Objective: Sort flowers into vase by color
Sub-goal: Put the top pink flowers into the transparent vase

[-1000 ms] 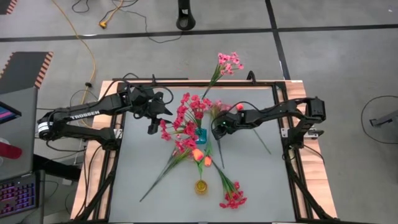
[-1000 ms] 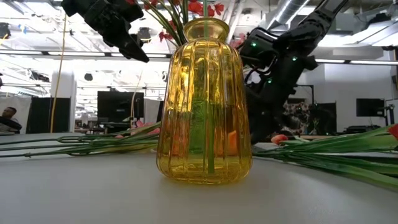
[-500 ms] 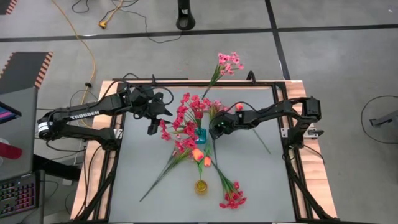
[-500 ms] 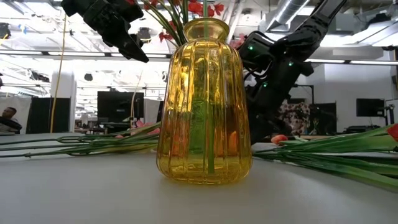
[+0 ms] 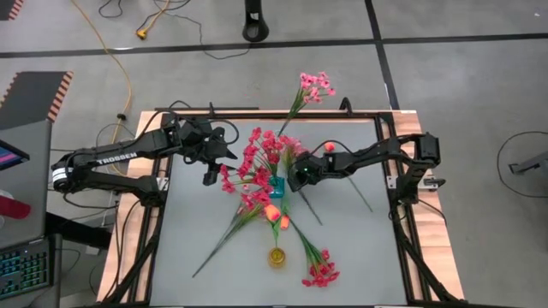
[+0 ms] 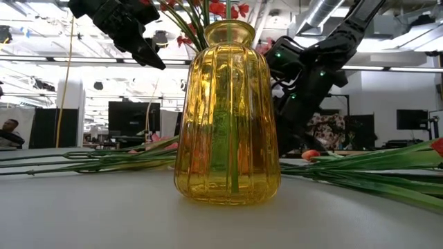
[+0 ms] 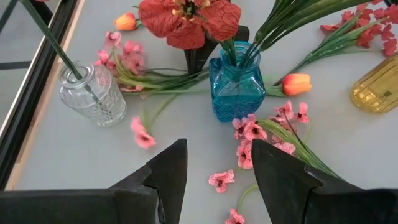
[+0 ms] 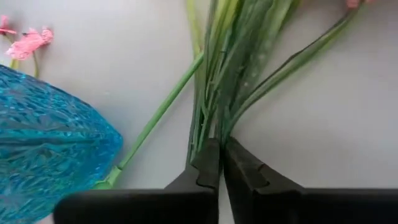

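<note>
Right gripper [image 8: 219, 163] pinched nearly shut on a bundle of green stems [image 8: 239, 68] lying on the table [image 5: 342, 248], just beside the blue vase [image 8: 43, 137]. Left gripper [image 7: 217, 171] partly open and empty, hovering above scattered pink blossoms [image 7: 252, 132]. Probably light, springy and thin, so best gripped low on the stems, away from soft petals.

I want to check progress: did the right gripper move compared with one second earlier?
Yes. In the high view the right gripper has shifted slightly left, closer to the blue vase, and has closed on green stems.
</note>
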